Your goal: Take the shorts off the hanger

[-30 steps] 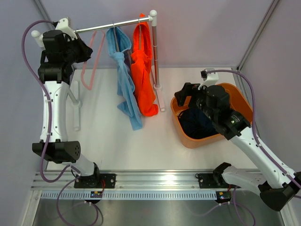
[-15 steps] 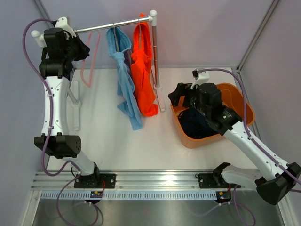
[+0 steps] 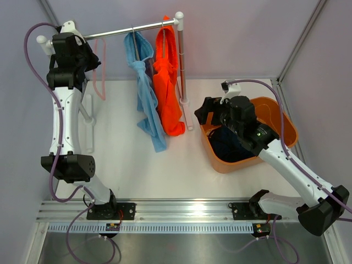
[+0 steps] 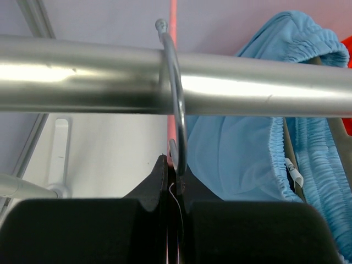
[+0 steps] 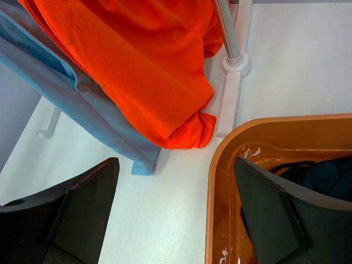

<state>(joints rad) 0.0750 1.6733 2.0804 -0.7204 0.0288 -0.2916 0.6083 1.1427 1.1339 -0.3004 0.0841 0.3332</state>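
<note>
Top external: spotting the light blue shorts (image 3: pixel 147 99) and orange shorts (image 3: pixel 168 93) hanging side by side off the rail (image 3: pixel 132 30), hems dangling over the surface (image 3: pixel 126 165). Got the navy shorts (image 3: pixel 228 144) already down in the basket (image 3: pixel 219 162). Over on left wrist, seeing the left claw (image 4: pixel 175 165) clamped tight on the pink hanger (image 4: pixel 177 110) right under its hook. Also seeing the right claw (image 5: pixel 176 214) spread wide, hovering by the basket rim.

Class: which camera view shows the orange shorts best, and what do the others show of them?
Top external: the orange shorts hang whole from the rail, beside the light blue shorts. The right wrist view shows only their lower part, close up; the left wrist view only a red sliver at its right edge.
</note>
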